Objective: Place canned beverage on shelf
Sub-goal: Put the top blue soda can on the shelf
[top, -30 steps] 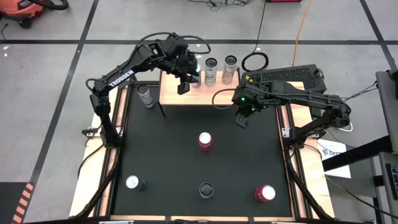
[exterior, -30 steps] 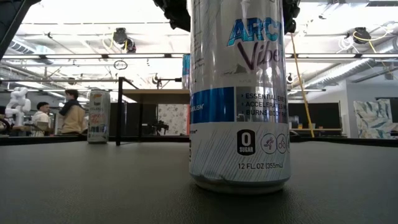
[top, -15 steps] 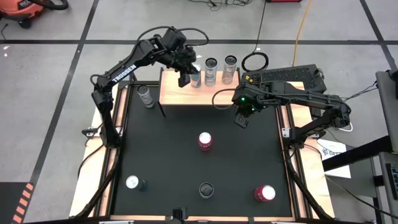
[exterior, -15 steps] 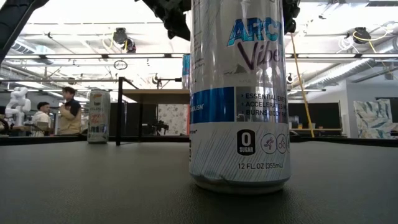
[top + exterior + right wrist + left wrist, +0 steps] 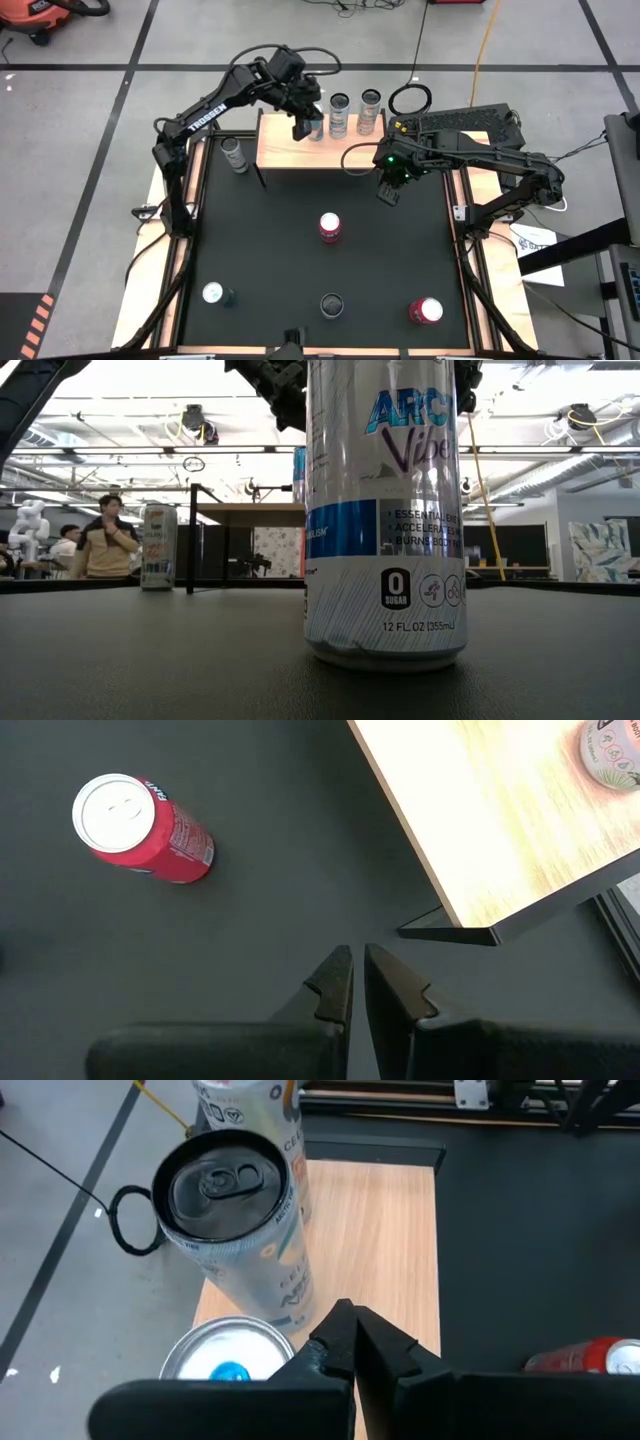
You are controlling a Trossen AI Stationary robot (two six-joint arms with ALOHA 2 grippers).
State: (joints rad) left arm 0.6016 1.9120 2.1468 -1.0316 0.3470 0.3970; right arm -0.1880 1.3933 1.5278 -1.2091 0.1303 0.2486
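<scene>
The shelf (image 5: 290,150), a light-wood board, stands at the table's far edge with three cans in a row: a white-topped one (image 5: 225,1360), a dark-topped one (image 5: 230,1200) and a third (image 5: 371,108). My left gripper (image 5: 303,128) hangs shut over the shelf, its tips (image 5: 353,1342) close beside the white-topped can, nothing between them. My right gripper (image 5: 387,192) hangs shut and empty (image 5: 351,975) above the black table near the shelf's right front corner (image 5: 470,934). A red can (image 5: 330,227) stands mid-table. My left gripper's shut fingers (image 5: 335,1335) stand right next to the white-topped can's rim (image 5: 270,1342). The finger hides the gap, so I cannot tell whether they touch it.
More cans stand on the table: one left of the shelf (image 5: 235,155), a silver one near left (image 5: 213,294), a dark-topped one near the front edge (image 5: 331,305), which fills the low view (image 5: 385,510), and a red one near right (image 5: 425,311). A person (image 5: 105,540) stands in the room beyond.
My left gripper has moved toward the table's far edge and a little to the right, closer to the row of cans on the shelf. The cans have not moved. The person in the room behind has shifted position.
</scene>
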